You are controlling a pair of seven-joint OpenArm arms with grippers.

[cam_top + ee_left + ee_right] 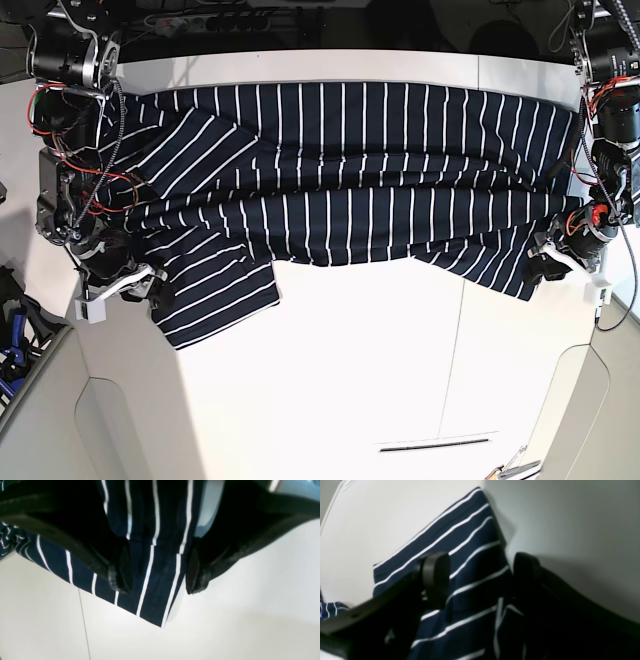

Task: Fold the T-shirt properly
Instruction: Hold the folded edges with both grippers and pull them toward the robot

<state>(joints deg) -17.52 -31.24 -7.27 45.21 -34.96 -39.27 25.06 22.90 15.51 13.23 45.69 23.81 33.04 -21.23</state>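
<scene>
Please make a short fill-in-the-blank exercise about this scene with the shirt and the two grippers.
1. The T-shirt is dark navy with thin ____ stripes.
2. The shirt lies on a ____ table.
3. In the left wrist view, a ____ of the shirt lies between the fingers of the left gripper.
4. The jaws of the right gripper stand ____, with cloth between them.

Missing words: white; white; corner; open

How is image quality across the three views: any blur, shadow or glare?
Left wrist: T-shirt stripes fairly sharp, the near jaws dark and soft, glare at top right. Right wrist: soft throughout, with grey shadow across the right half of the table. Base: evenly lit and sharp, with slight wide-angle bending at the edges.
</scene>
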